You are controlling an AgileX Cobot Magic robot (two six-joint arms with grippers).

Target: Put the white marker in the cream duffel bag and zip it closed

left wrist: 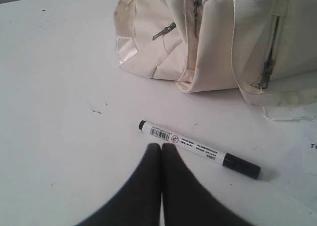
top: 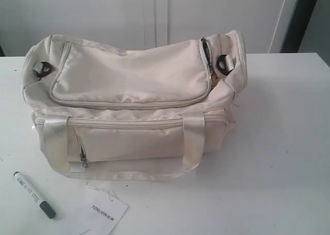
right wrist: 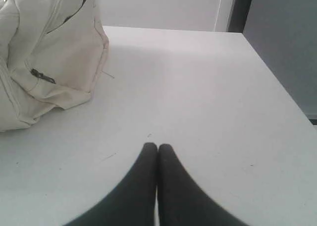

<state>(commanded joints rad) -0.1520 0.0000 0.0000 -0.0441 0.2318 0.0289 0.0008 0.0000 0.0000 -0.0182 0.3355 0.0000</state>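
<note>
Exterior view: the slim white-barrelled marker with a dark cap (top: pixel 34 195) lies flat on the white table (top: pixel 278 142). It is outside the large soft cream fabric duffel bag (top: pixel 129 85), off the bag's front corner on the left-arm side, near it and not touching. The marker's small black end points toward the bag and the capped end away. A white paper tag printed TONLION (top: pixel 105 214) also lies in front of the bag, just beside the marker's cap but apart from it, with a thin string at its bag-side edge. The bag sits upright, with a satin webbing handle (top: pixel 54 142) draped down its front face. The front pocket zip shows a metal pull (top: pixel 84 163) on the left-arm side. One black strap ring (top: pixel 44 68) sits at the left-arm end of the bag, and there is another at the opposite end. The top flap is down and its zip looks shut along the front edge. A short dark gap shows at the right-arm end, and I cannot tell how far it runs. Neither arm shows in this view. Left wrist view: the left gripper (left wrist: pixel 161 145) has its dark fingers pressed together with nothing between them. Its tips are high above the table, and they do not touch the marker. Right wrist view: the right gripper (right wrist: pixel 157 145) also has its fingers pressed together and holds nothing. It is over bare table off the bag's right-arm end, well apart from the bag.
</note>
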